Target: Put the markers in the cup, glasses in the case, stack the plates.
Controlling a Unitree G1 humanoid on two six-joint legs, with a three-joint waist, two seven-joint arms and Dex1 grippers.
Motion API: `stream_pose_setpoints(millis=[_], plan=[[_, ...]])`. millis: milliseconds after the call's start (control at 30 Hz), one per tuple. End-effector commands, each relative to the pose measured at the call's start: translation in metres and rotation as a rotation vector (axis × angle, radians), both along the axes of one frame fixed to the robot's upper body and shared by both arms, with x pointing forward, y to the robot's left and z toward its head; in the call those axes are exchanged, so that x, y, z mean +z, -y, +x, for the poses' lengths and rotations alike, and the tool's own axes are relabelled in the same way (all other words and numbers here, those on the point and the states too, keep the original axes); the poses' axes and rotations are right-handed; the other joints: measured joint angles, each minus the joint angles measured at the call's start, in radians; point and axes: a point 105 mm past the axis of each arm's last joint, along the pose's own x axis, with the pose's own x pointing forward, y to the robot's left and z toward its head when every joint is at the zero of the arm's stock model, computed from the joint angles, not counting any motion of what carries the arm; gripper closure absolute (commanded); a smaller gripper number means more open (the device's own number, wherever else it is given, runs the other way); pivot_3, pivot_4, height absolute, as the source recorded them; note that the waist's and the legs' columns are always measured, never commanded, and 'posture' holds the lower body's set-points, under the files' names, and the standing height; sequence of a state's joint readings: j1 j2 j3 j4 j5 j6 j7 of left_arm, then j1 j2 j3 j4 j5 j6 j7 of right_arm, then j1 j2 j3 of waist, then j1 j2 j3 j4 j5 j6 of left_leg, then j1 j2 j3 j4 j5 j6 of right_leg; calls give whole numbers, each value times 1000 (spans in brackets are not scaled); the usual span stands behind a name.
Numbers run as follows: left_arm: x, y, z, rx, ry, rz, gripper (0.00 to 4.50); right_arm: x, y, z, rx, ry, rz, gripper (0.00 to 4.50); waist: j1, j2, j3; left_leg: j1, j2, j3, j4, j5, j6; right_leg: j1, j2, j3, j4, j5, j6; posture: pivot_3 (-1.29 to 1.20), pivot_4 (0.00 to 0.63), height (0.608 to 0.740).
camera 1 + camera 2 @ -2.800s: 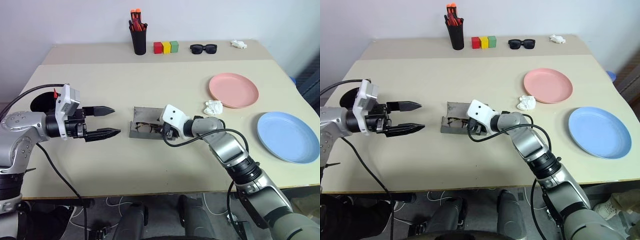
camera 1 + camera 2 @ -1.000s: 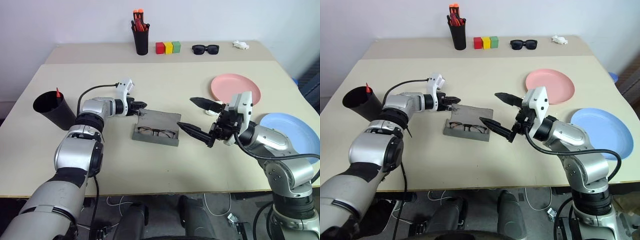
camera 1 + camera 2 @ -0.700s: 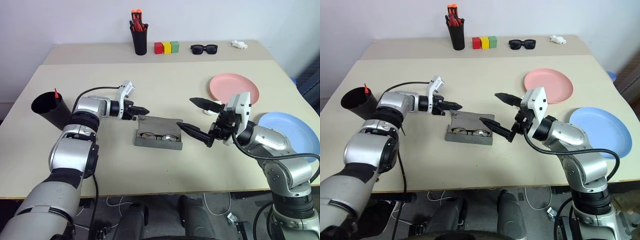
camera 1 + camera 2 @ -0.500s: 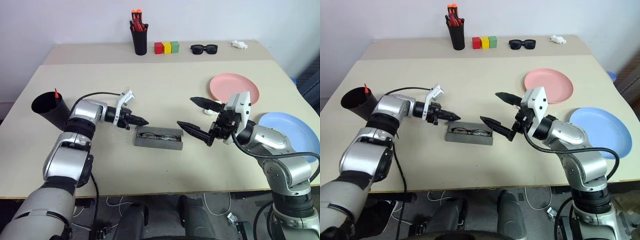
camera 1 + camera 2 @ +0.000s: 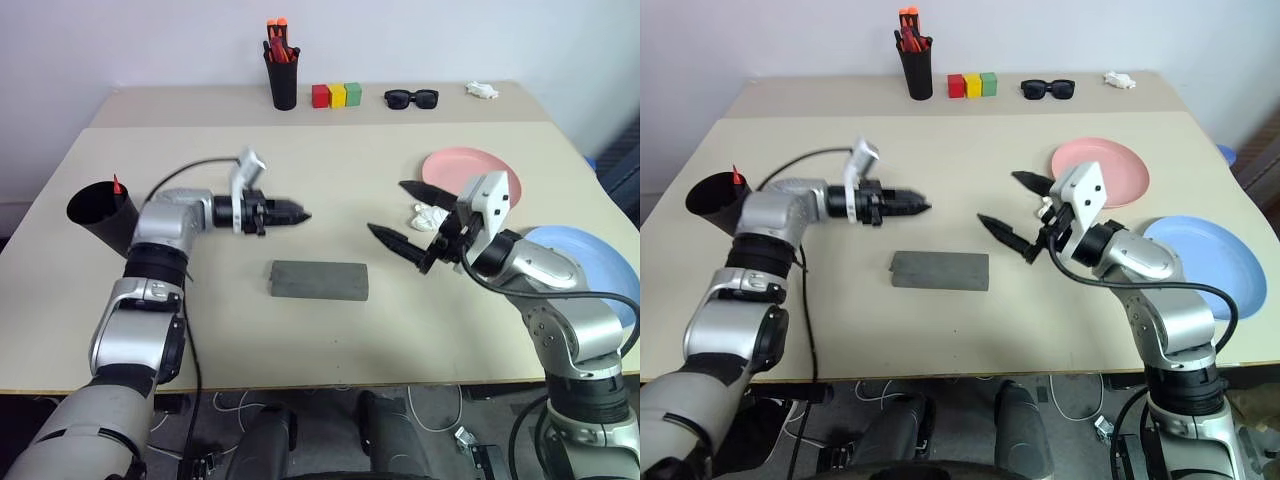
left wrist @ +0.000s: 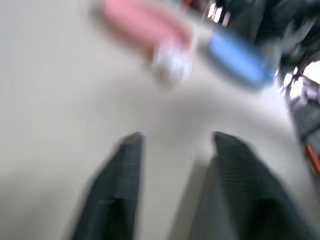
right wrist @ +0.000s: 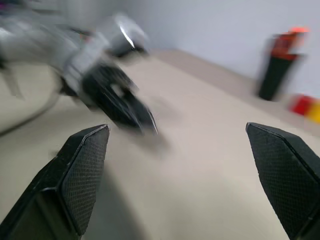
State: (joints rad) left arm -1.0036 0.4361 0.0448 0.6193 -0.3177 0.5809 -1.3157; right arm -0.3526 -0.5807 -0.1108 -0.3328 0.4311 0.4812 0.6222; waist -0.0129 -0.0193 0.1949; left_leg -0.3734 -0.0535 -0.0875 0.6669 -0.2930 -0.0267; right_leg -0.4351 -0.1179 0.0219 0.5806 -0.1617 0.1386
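Jaws of the right gripper point(image 5: 407, 217) stand spread wide, holding nothing, level above the beige worktop point(image 5: 330, 330). Left gripper point(image 6: 172, 140): jaws parted in its wrist view, nothing between them, hovering beyond the grey rectangular hard-shell case point(image 5: 319, 280). Case lies lid down, flat, mid-worktop. Salmon pink plate point(image 5: 455, 168) and light blue plate point(image 5: 590, 265) lie apart. Black tapered cup point(image 5: 98, 215) at left edge, red marker point(image 5: 116, 185) inside.

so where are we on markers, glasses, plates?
Done, by the look of it: the grey rectangular hard-shell case lies shut; a red marker tip pokes from the wide black tapered cup, the second marker can't be seen. In hand: nothing; left gripper and right gripper hover with open jaws. Left: the salmon pink round plate and light blue round plate lie apart, unstacked.
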Motion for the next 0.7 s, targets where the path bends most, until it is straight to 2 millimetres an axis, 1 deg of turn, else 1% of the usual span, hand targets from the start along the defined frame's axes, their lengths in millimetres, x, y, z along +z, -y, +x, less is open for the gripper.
stream_pose_setpoints(millis=[33, 67, 100, 133, 200, 267, 333, 367, 467, 567, 600, 667, 700], plan=[[33, -3, -15, -83, 128, -123, 171, -12, 58, 20, -303, -100, -74, 0, 0, 0, 0, 0, 0, 0, 0, 0, 0, 0, 0, 0, 0, 0, 0, 0, 150, 740], [38, -4, -17, -90, 148, -145, 35, -17, 68, 20, -348, -136, -98, 0, 0, 0, 0, 0, 0, 0, 0, 0, 0, 0, 0, 0, 0, 0, 0, 0, 150, 740], [40, -4, -19, -94, 195, -133, 35, -19, 78, 17, -387, -149, -123, 0, 1, 0, 0, -1, 0, 0, 0, 0, 0, -1, 0, 0, 0, 0, 0, 0, 150, 740], [41, -4, -21, -96, 227, -121, 35, -20, 84, 15, -408, -154, -137, 0, 2, 0, 0, -1, 0, 0, 0, 0, 0, -1, 0, 0, 0, 0, 0, 0, 150, 740], [37, -3, -24, -109, 275, -78, 35, -26, 107, 11, -512, -196, -169, 0, 2, 0, 0, -1, 0, 0, -1, 0, 0, -1, 0, 0, 0, 0, 0, 0, 150, 740], [33, -3, -24, -113, 279, -52, 35, -37, 129, 3, -608, -268, -204, 0, 2, 0, 0, -1, 0, 1, 0, 0, 0, -1, 0, 1, 0, 0, 0, 0, 150, 740], [30, -4, -22, -105, 272, -36, 35, -44, 144, -3, -682, -326, -217, 0, 2, 0, 0, -1, 0, 1, 0, 0, 0, 0, 0, 1, 0, 0, 0, 0, 150, 740], [30, -4, -22, -102, 273, -36, 35, -46, 149, -6, -716, -350, -207, 0, 2, 0, 0, 0, 0, 1, 0, 0, 0, 0, 0, 1, 0, 0, 0, 0, 150, 740], [31, -2, -23, -107, 326, -28, 35, -57, 157, -11, -770, -420, -182, 0, 0, 0, 0, 0, 0, 1, 0, 0, 0, 0, 0, 1, 0, 0, 0, 0, 150, 740], [32, 0, -24, -111, 351, -26, 35, -64, 173, -12, -851, -444, -178, 0, 0, 0, 0, 0, 0, 1, 0, 0, 0, 0, 0, 1, 0, 0, 0, 0, 150, 740], [33, 0, -25, -113, 350, -36, 7, -67, 174, -13, -858, -462, -140, 264, 1, 0, 0, 0, 0, 1, 0, 0, 0, 0, 0, 1, 0, 0, 0, 0, 150, 740], [34, -2, -25, -110, 351, -32, 0, -74, 172, -14, -840, -491, -134, 836, 1, 0, 0, 0, 0, 1, 0, 0, 0, 0, 0, 1, -1, 0, 0, 0, 150, 740], [34, -3, -25, -106, 353, -30, 0, -78, 171, -15, -837, -508, -123, 1268, 1, 0, 0, 0, 0, 1, 0, 0, 0, 0, 0, 1, -1, 0, 0, 0, 150, 740]])
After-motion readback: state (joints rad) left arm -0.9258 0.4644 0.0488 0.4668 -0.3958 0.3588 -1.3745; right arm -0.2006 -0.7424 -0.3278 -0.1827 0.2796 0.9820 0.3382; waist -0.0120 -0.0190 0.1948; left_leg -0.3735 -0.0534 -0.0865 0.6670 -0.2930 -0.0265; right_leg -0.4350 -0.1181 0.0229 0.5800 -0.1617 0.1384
